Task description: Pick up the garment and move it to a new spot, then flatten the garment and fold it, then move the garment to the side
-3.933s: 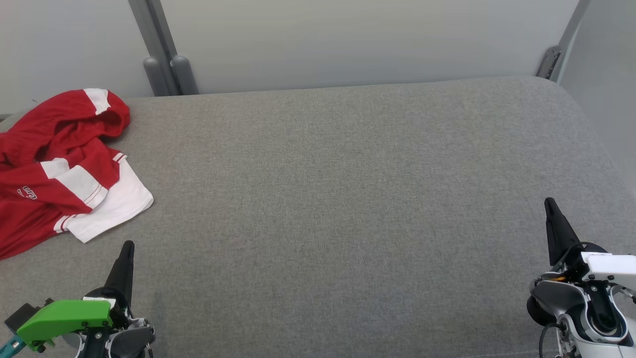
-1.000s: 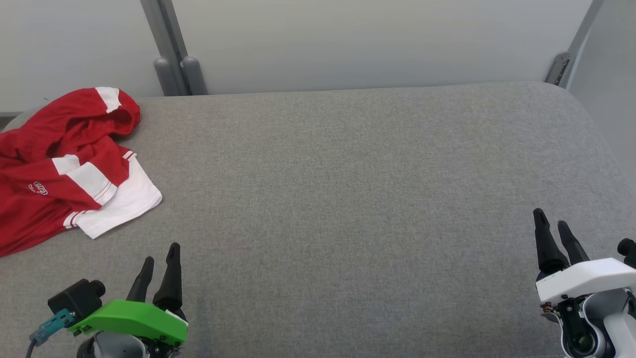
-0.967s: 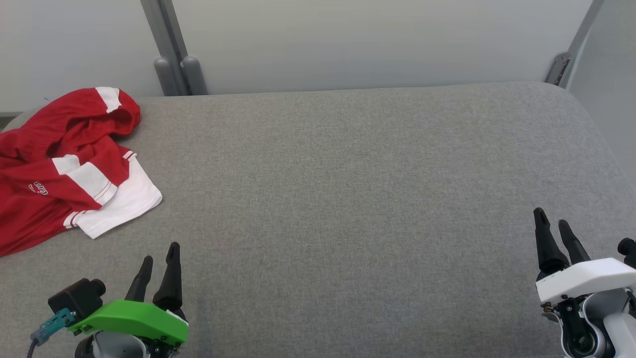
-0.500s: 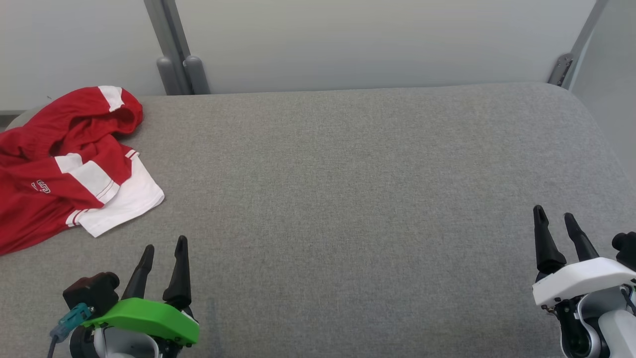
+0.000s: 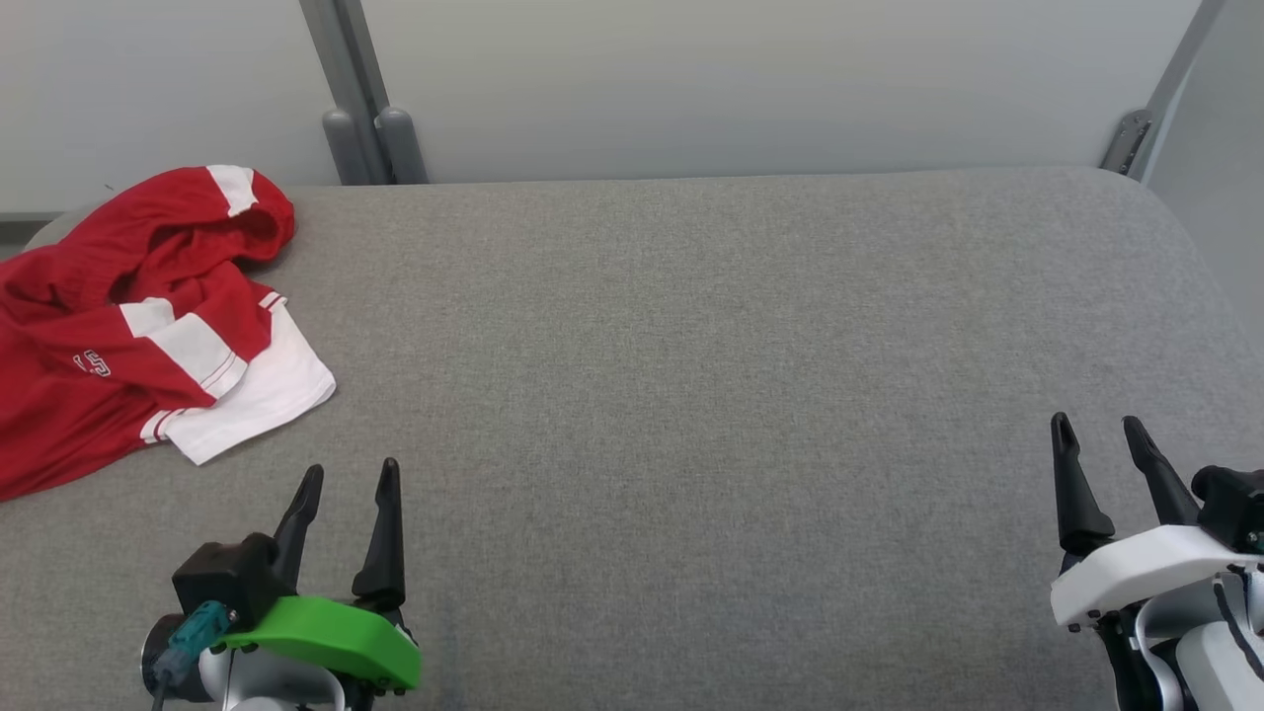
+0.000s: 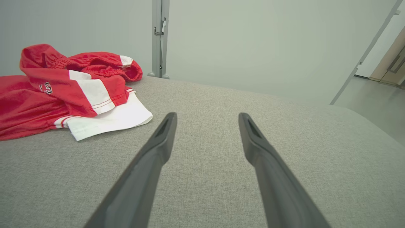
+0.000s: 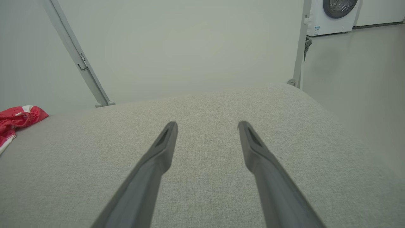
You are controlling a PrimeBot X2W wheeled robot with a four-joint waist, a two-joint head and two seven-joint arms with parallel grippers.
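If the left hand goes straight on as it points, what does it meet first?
Probably bare grey cushion, then the wall behind. The garment lies to the left of the left hand, off its line. Height above the cushion is unclear.

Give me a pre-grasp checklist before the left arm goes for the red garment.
1. State of the left pincer: ok, open, nothing between its fingers.
2. State of the right pincer: ok, open and empty.
3. Sight of the crumpled red and white fabric garment: ok, bunched at the left end of the grey fabric-covered surface.
4. Path from left pincer to garment: ok, bare grey fabric between them.
5. Graspable edge: ok, the white hem corner lies nearest the left pincer.
6. Garment's full extent: cannot tell, its left part runs past the head view's edge.
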